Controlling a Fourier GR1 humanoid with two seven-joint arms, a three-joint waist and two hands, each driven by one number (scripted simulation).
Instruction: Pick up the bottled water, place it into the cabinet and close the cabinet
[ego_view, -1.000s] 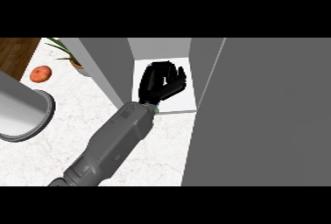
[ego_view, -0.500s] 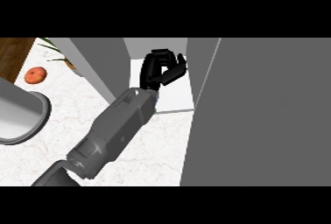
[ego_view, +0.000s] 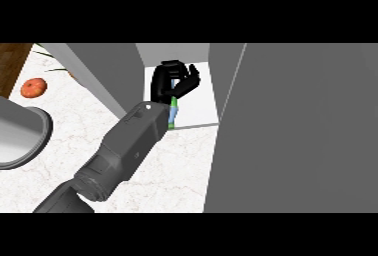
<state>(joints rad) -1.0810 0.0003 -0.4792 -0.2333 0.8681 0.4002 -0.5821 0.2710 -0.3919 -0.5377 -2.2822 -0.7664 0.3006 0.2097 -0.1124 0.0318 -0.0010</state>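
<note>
Left hand (ego_view: 171, 82) half curled and empty over bottled water (ego_view: 173, 111), pale blue w/ green, inside cabinet (ego_view: 198, 112) at 12 o'clock.

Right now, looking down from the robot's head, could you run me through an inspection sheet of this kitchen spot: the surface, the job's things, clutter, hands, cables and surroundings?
Surface: white marbled counter, bare where it shows.
Job's things: bottle, only a blue and green sliver showing, at the mouth of the open cabinet, mostly hidden by the hand and forearm.
Cabinet door: grey door standing open at the right.
Clutter: orange round fruit at the left; grey pot at the left edge; green leaves near the top left.
Hands: left hand half curled and empty over the bottle inside the cabinet; right hand not seen.
Cables: nothing seen.
Surroundings: brown wooden strip at the top left.
</note>
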